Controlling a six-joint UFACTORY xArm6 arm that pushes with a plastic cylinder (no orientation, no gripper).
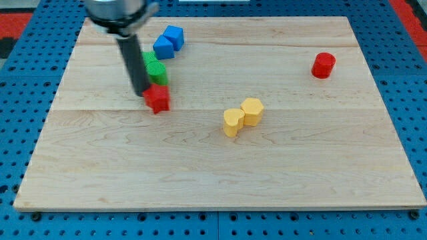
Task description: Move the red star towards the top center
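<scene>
The red star (159,99) lies on the wooden board (220,167), left of centre. My tip (142,93) is at the star's left edge, touching or nearly touching it. The dark rod rises from there to the view's top left and hides part of the green blocks (155,69) just above the star.
Two blue blocks (168,42) sit together near the top left, above the green ones. A yellow pair (243,115) lies near the centre, a heart-like block beside a hexagon. A red cylinder (323,65) stands at the upper right.
</scene>
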